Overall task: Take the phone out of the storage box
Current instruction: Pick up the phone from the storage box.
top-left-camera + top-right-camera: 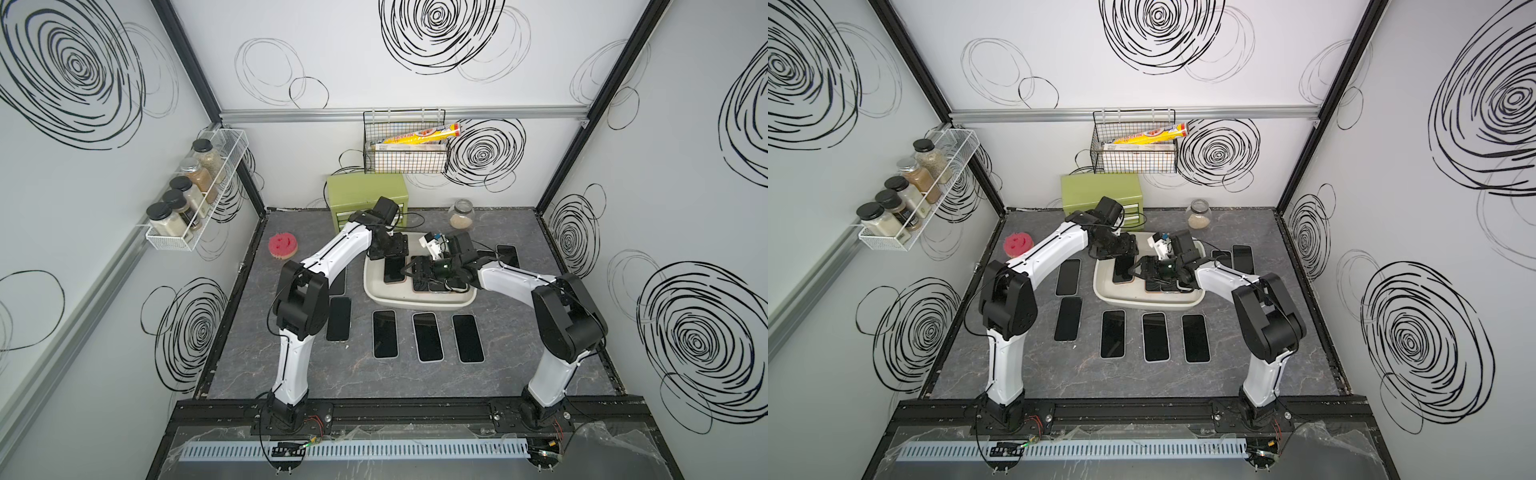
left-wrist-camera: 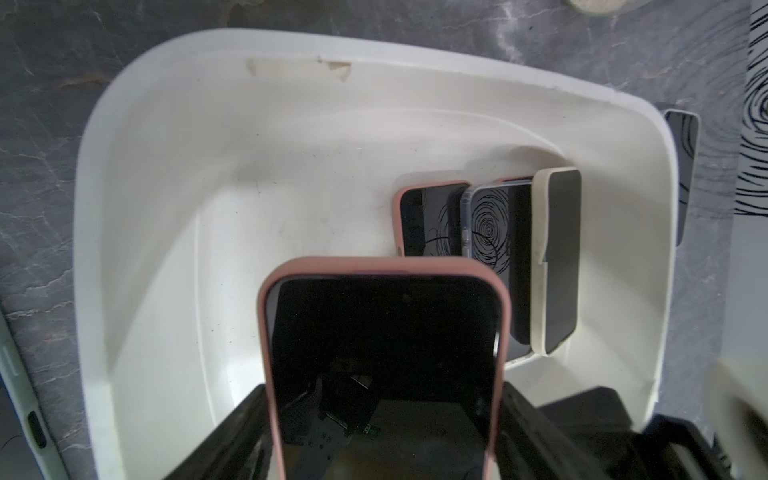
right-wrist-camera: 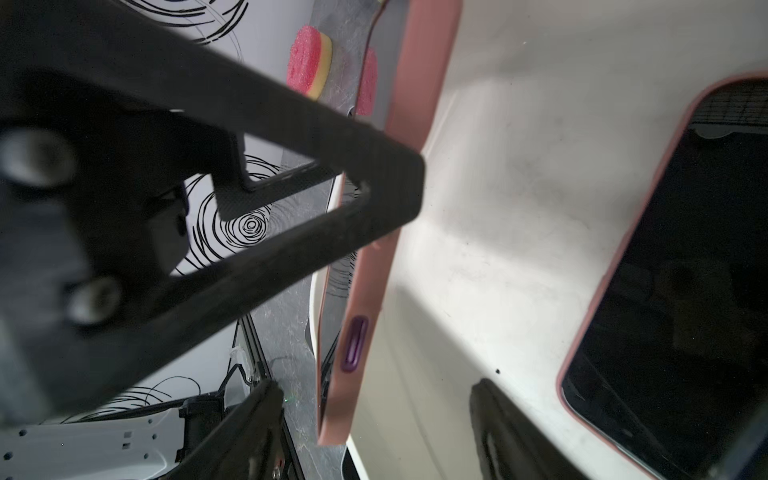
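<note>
The left gripper [image 1: 394, 261] is clamping a pink-cased smartphone [image 2: 382, 332] by its two long edges. It is holding the phone screen-up, raised off the floor of the shallow white plastic storage box [image 1: 415, 305] but over the box's left half. The right gripper [image 1: 407, 272] is hanging just beside that phone over the middle of the box, its jaws standing apart with the phone's edge between them.

Under the right arm, three more phones are lying overlapped on the box floor: another pink-cased one [image 2: 428, 220], a clear-cased one [image 2: 494, 232] and a cream-cased one [image 2: 557, 257].

The box is sitting on the dark grey marbled surface [image 1: 415, 382]. In front of it, three black-screened phones [image 1: 427, 336] are lying in a row. A round pink sponge [image 1: 284, 246] is resting off to the left, and a green metal chest [image 1: 365, 191] is standing behind.
</note>
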Robot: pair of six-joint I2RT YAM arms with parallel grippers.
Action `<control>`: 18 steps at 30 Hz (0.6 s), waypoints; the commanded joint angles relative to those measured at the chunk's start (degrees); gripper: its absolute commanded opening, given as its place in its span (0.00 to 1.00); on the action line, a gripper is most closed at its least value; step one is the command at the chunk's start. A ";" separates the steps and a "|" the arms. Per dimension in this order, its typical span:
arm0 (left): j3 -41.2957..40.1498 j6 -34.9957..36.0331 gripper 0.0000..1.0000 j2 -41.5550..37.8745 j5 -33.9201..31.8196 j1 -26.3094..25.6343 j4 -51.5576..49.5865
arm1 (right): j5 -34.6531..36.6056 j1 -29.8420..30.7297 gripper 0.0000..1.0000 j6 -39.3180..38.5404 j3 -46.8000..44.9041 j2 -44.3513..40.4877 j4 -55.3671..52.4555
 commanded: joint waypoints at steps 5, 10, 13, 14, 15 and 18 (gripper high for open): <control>-0.77 -1.28 0.40 -3.40 3.45 0.33 2.49 | -0.27 1.63 0.74 3.22 3.21 2.69 5.15; -2.28 -2.00 0.40 -4.03 4.75 0.47 3.45 | -1.28 1.81 0.69 7.57 3.45 3.68 10.23; -2.71 -2.38 0.40 -4.37 5.48 0.47 3.76 | -1.77 1.94 0.61 8.51 4.02 4.67 10.78; -2.76 -2.44 0.40 -4.39 5.48 0.43 3.81 | -2.00 1.97 0.57 8.95 4.01 4.87 11.27; -2.90 -2.61 0.40 -4.47 5.61 0.53 3.83 | -2.23 1.98 0.52 9.31 3.91 4.97 11.73; -3.74 -3.25 0.40 -4.87 7.10 0.95 4.73 | -2.56 2.07 0.32 9.74 3.27 4.76 12.03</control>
